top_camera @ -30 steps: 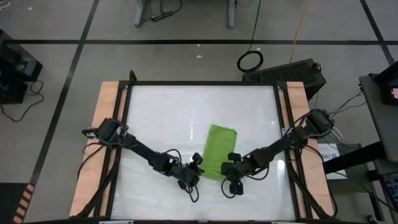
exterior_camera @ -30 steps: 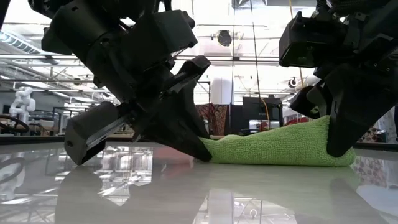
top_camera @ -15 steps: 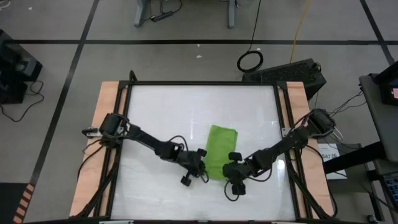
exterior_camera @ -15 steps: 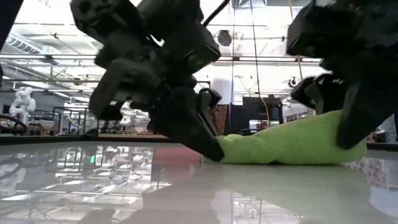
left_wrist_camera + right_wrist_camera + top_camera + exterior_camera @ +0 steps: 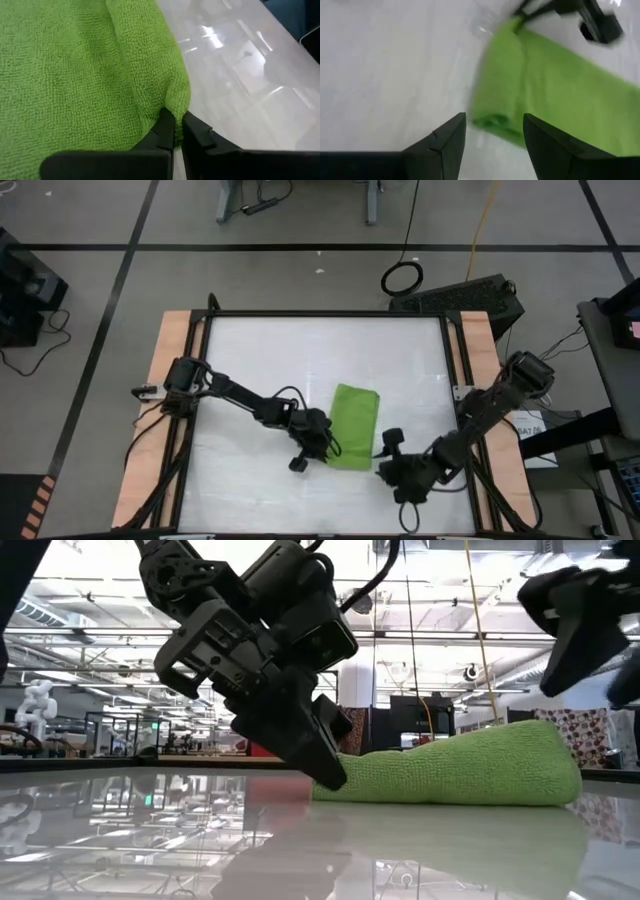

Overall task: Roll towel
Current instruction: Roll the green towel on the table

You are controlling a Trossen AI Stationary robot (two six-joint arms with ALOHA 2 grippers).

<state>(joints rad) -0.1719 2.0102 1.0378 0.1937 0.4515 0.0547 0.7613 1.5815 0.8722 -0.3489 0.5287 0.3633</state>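
Note:
The lime-green towel [image 5: 353, 425] lies folded on the white table, and its near end is a thick fold [image 5: 492, 107]. My left gripper [image 5: 320, 450] is shut at the towel's near left corner, low on the table [image 5: 328, 775]. My right gripper [image 5: 384, 465] stands open, just off the towel's near right corner. In the low view it is lifted above the towel [image 5: 585, 630]. In its wrist view its fingers [image 5: 455, 131] frame the towel's near end without touching it. My left gripper pinches the towel's near left corner [image 5: 176, 102] between its two fingertips. The fingers slant down from the table's left side. That corner is bunched into a crease at the tips, and the rest of the towel [image 5: 460, 765] lies on the table.
Wooden rails [image 5: 170, 380] and a black frame border the table's left and right sides. Bare table top [image 5: 270, 360] lies to the far side and the left of the towel. Cables and a black box [image 5: 470, 295] lie on the floor beyond the far edge.
My right gripper has opened and let go of the towel's near right end. It has drawn back toward the table's near right corner and risen. The towel's right end has settled onto the table. My left gripper has stayed shut on the corner, shifting slightly toward the far edge.

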